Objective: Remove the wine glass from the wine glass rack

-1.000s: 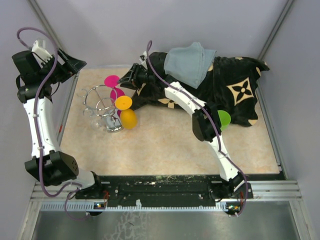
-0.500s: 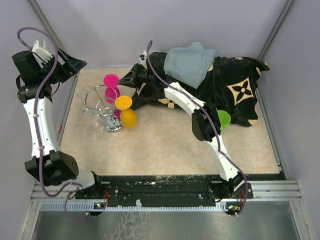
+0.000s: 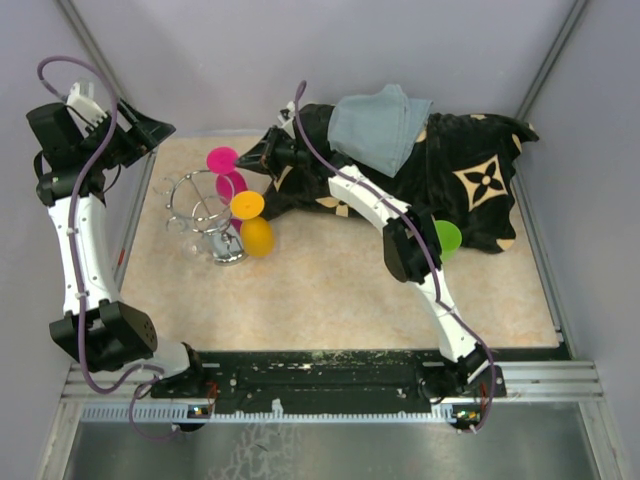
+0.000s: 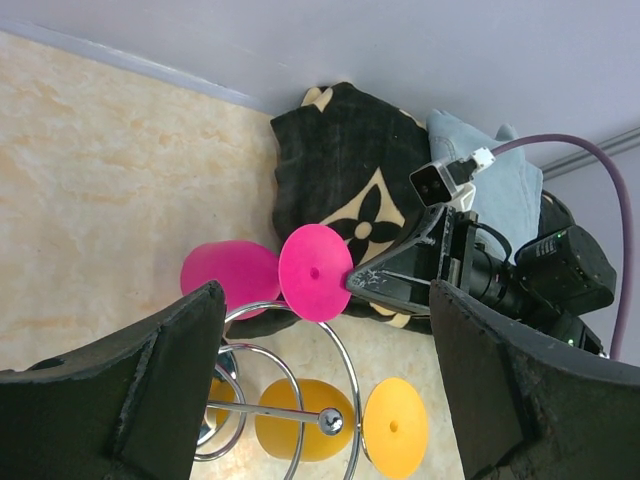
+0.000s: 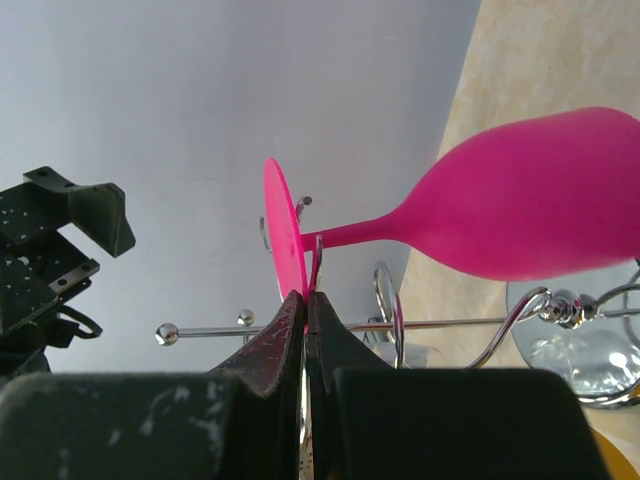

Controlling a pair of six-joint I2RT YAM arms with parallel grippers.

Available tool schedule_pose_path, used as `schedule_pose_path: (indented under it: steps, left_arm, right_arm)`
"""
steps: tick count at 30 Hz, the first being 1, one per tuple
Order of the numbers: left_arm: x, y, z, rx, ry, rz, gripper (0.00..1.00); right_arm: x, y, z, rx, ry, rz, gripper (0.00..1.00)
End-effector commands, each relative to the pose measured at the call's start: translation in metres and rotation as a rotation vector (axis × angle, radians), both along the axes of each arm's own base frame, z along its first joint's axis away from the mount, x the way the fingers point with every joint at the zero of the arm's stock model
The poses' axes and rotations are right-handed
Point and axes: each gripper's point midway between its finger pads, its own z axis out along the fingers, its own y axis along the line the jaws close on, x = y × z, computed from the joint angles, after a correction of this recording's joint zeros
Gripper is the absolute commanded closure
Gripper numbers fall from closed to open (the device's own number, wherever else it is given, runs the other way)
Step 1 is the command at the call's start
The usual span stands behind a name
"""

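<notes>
Hardly anything has shifted in the last second. The right gripper (image 5: 305,296) is kept clamped on the pink wine glass (image 5: 520,200) at the rim of its foot, and the stem is still seen at a loop of the wine glass rack (image 3: 195,205). The left gripper (image 3: 150,130) is held apart, off to the side. The grasp is judged made — the pull-off not yet begun.

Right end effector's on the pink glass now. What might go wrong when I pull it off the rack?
The right end effector pinches only the foot's rim of the pink glass, so it may slip. The stem hangs in the rack wire; a skewed pull might tip the rack. The orange glass hangs alongside and may get knocked.
</notes>
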Motion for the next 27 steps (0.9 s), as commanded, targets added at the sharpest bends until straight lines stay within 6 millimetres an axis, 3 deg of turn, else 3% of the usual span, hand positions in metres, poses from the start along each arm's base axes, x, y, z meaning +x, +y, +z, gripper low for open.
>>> schedule_pose_path:
  steps: [1,27]
  left_arm:
    - [0.0,-0.004,0.003,-0.007,-0.016,-0.017,0.13]
    - [-0.003,-0.007,0.004,-0.02,-0.017,-0.025,0.13]
  right_arm:
    - [-0.004,-0.007,0.05,0.092,-0.072,-0.021,1.0]
    - [0.007,-0.039,0.087,0.148,-0.097,-0.123,1.0]
